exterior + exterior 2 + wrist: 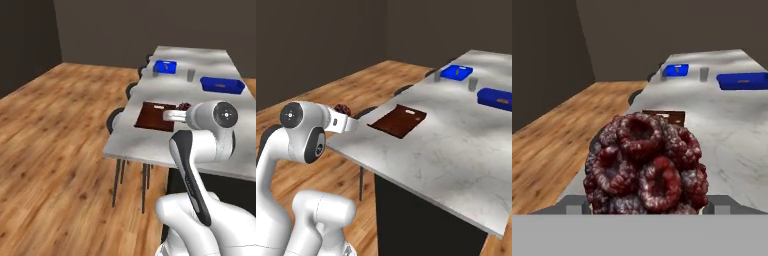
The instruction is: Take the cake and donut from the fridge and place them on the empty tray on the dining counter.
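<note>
Clamping the dark brown-reddish lumpy cake (644, 165) between wide-set fingers, tool (646, 204) hovering at the near left corner of the grey-white marbled counter (456, 145), just short of the flat reddish-brown tray (398, 120).

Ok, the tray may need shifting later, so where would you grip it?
Probably the low rim of the tray, on the side nearest the dining counter edge, coming down from above with one finger inside. It lies flat, so the thin rim offers a pinch.
</note>
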Motion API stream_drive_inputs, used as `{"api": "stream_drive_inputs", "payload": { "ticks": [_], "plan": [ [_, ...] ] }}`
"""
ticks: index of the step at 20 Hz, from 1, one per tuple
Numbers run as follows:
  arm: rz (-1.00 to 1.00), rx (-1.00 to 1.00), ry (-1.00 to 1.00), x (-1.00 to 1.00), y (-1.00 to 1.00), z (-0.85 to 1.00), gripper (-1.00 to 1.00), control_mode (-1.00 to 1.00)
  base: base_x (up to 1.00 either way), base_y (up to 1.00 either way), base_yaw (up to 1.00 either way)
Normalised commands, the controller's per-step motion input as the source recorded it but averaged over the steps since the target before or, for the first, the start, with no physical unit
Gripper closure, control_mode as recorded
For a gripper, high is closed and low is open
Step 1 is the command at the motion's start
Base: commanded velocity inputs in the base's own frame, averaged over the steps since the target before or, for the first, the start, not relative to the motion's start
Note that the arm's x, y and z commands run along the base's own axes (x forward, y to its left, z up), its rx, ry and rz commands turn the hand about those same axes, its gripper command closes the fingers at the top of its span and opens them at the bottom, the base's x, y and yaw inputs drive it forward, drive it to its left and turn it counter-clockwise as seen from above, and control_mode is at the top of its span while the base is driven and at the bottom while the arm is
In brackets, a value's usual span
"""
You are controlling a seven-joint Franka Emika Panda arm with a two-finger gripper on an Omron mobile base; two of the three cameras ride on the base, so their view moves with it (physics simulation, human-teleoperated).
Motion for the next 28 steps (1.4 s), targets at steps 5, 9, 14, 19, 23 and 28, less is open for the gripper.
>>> {"api": "stream_drive_inputs", "payload": {
  "ticks": [5, 9, 14, 19, 23, 28],
  "plan": [
    [0.00, 0.00, 0.00, 0.00, 0.00, 0.00, 1.00, 1.00, 0.33, 0.56, -0.38],
    [0.00, 0.00, 0.00, 0.00, 0.00, 0.00, 1.00, 1.00, 0.41, 0.58, -0.37],
    [0.00, 0.00, 0.00, 0.00, 0.00, 0.00, 1.00, 1.00, 0.40, 0.51, -0.35],
    [0.00, 0.00, 0.00, 0.00, 0.00, 0.00, 1.00, 1.00, 0.40, 0.44, -0.32],
    [0.00, 0.00, 0.00, 0.00, 0.00, 0.00, 1.00, 1.00, 0.41, 0.43, -0.29],
    [0.00, 0.00, 0.00, 0.00, 0.00, 0.00, 1.00, 1.00, 0.37, 0.35, -0.24]
  ]
}}
